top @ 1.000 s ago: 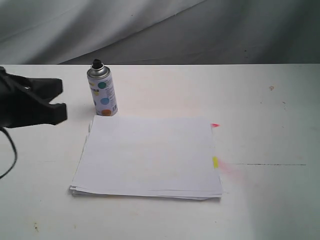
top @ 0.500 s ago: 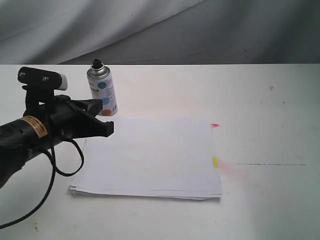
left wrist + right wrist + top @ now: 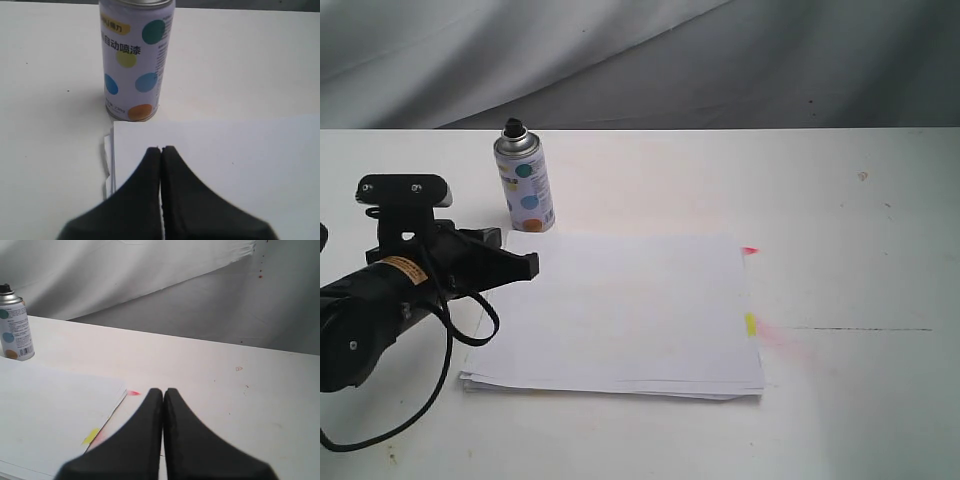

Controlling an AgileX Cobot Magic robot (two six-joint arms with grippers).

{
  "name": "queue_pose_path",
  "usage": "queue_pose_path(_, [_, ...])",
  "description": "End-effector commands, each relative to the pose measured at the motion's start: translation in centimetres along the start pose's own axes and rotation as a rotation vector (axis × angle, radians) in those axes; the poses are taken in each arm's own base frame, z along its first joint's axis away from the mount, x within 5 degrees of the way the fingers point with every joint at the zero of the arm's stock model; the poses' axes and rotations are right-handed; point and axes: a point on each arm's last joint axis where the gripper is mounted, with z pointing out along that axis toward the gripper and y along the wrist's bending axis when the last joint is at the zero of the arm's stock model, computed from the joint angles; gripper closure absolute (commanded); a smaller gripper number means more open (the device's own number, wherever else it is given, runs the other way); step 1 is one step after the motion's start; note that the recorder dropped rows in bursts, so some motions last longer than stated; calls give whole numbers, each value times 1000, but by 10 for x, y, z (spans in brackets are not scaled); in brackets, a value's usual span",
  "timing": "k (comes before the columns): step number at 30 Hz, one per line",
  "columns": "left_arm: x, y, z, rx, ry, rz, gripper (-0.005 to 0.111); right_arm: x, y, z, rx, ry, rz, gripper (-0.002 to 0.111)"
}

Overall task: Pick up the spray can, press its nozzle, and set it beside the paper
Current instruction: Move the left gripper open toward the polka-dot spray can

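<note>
spray can: upright on the table, long axis vertical, nozzle on top, just beyond the far left corner of the paper | left gripper: the nearer one, jaws pressed together and empty, tips over that corner, can almost straight ahead | right gripper: jaws together, well apart from the can | next, by judgement: left jaws must spread to straddle the can body

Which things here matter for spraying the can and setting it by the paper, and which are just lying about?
For the job: spray can, nozzle, paper, left gripper.
Just there: table, grey cloth behind it.
</note>
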Motion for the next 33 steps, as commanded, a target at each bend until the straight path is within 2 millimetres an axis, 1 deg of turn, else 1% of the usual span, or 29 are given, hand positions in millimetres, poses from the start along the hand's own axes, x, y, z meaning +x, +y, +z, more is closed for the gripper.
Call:
queue_pose_path(1, [0,0,-1,3,-12,16,105,1,0,0,3,0,-2,108])
queue_pose_path(2, [0,0,-1,3,-12,16,103,1,0,0,3,0,-2,108])
queue_pose_path(4, [0,0,-1,3,-12,16,87,1,0,0,3,0,-2,108])
queue_pose_path(7, [1,0,-1,3,-2,16,47,1,0,0,3,0,-2,108])
queue_pose_path(9, [1,0,-1,3,-2,16,26,1,0,0,3,0,-2,108])
queue_pose_path(10, [1,0,-1,3,-2,8,19,1,0,0,3,0,-2,108])
queue_pose_path(11, [1,0,-1,3,-2,8,16,1,0,0,3,0,-2,108])
queue_pose_path(15, [1,0,-1,3,-2,8,15,1,0,0,3,0,-2,108])
queue_pose_path(21, [-9,-1,0,13,-121,27,15,1,0,0,3,0,-2,108])
queue_pose_path(23, [-10,-1,2,13,-125,27,15,1,0,0,3,0,-2,108])
queue_pose_path(27, [-9,-2,12,8,-128,56,15,1,0,0,3,0,-2,108])
queue_pose_path(30, [-6,-4,31,-3,-143,78,15,1,0,0,3,0,-2,108])
queue_pose_path(33, [-3,-2,41,-27,-186,69,15,1,0,0,3,0,-2,108])
